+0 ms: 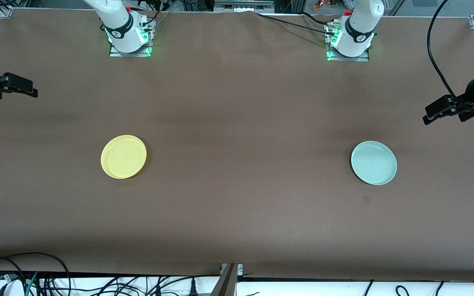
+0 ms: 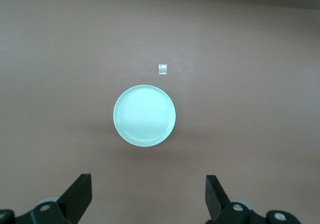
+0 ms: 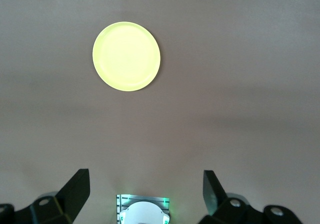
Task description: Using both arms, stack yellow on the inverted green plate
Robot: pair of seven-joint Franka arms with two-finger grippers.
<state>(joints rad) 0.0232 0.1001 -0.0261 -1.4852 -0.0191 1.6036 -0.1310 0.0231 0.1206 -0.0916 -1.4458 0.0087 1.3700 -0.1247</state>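
The yellow plate (image 1: pixel 123 156) lies rim-up on the brown desk (image 1: pixel 237 123) toward the right arm's end, and the green plate (image 1: pixel 373 163) lies toward the left arm's end, the two well apart with bare desk between them. Both sit about equally near the front camera. The green plate shows its hollow side, so it does not look turned over yet; judged from this, the task is at its very start.

The left gripper (image 1: pixel 438 112) hangs in the air over the left arm's end of the desk, off to one side of the green plate rather than above it, jaws spread wide and holding nothing. The right gripper (image 1: pixel 17 86) hangs likewise over the right arm's end, jaws apart and empty, off to one side of the yellow plate.

What the coming move turns on is which arm serves which plate: the left arm is plainly nearer the green one, the right arm nearer the yellow. Being round, neither plate offers a long axis, so any rim point would serve.

In the front view both grippers are cut off at the picture's edges. A small pale scrap (image 2: pixel 162 69) lies on the desk just beside the green plate; what it is cannot be made out.
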